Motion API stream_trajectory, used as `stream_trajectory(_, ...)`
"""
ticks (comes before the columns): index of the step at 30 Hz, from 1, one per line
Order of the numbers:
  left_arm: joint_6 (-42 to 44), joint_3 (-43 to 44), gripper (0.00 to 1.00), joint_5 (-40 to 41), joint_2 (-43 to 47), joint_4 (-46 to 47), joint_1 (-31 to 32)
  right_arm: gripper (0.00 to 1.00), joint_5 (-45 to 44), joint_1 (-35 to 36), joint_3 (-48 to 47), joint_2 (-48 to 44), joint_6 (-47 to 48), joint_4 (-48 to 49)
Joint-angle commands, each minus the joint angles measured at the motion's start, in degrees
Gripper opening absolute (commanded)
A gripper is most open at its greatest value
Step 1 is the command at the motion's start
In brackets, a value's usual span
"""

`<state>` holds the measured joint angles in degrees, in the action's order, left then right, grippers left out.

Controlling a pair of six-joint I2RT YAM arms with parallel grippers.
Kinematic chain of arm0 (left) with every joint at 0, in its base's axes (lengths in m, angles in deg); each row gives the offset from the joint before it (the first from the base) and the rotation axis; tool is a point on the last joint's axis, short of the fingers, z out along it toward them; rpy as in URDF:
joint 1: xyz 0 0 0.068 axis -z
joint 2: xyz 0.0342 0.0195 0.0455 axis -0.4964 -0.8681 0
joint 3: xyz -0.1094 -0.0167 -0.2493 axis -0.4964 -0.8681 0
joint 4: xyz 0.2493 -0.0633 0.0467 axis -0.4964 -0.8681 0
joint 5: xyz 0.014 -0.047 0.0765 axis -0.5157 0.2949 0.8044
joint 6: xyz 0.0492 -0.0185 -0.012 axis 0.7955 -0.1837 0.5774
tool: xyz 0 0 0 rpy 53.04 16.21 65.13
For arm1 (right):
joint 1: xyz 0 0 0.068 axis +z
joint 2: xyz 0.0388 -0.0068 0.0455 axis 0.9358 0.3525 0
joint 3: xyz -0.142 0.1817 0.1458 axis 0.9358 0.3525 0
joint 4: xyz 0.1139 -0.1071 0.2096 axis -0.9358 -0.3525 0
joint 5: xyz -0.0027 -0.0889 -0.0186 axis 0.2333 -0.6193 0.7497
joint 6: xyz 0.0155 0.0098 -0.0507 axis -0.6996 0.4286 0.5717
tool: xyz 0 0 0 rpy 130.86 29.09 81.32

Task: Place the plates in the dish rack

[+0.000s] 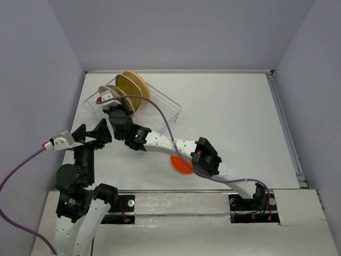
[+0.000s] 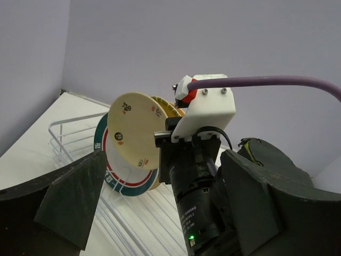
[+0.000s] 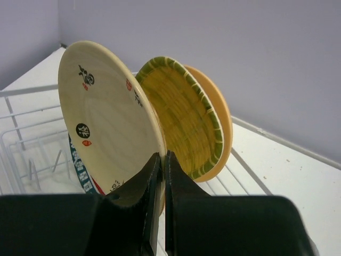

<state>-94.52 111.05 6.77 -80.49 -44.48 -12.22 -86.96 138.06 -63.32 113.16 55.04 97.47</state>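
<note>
Cream plate (image 3: 106, 117), judged stiff, slick and breakable, is held upright in the dish rack (image 3: 32, 90) by its lower rim, pinched between the right gripper's (image 3: 162, 160) jaws, the ribbed plate (image 3: 184, 122) just right of them; the left gripper's (image 1: 91, 134) jaws are spread.

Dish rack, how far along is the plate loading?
Done: the peach plate, yellow-olive plate and green-rimmed plate stand in the dish rack. In hand: the right pincer pinches the rim of the cream plate, upright in the rack. Still to go: the red-orange plate lies on the table under the right arm; the left pincer is open and empty.
</note>
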Motion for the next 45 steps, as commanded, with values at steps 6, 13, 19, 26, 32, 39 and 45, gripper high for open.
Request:
stream_trajectory(6,0.15,1.26,0.99,0.71,0.27,3.19,0.13,0.07,-1.9,0.46,-1.96,0.96,2.0,7.14)
stream_trajectory(13,0.15,1.26,0.99,0.8,0.44,3.19,0.13,0.07,-0.23,0.46,-2.22,2.9,-5.64,1.08)
stream_trajectory(19,0.24,1.26,0.99,0.8,0.62,3.1,0.3,0.07,-0.4,0.46,-2.31,4.92,-7.59,-0.86)
stream_trajectory(26,0.15,1.26,0.99,0.8,0.44,3.19,0.39,0.25,0.74,1.52,-2.04,3.52,-9.43,-0.95)
stream_trajectory(32,0.15,1.26,0.99,0.97,0.18,3.19,0.39,0.57,5.3,1.52,5.5,-4.98,-15.84,-1.04)
stream_trajectory(39,0.42,1.09,0.99,0.98,-0.08,3.02,0.48,0.57,10.84,1.52,26.66,-21.6,-24.63,-1.3)
stream_trajectory(45,0.59,0.82,0.99,-0.08,0.18,2.84,1.18,0.56,28.13,-2.51,64.8,-50.77,-45.33,-5.5)
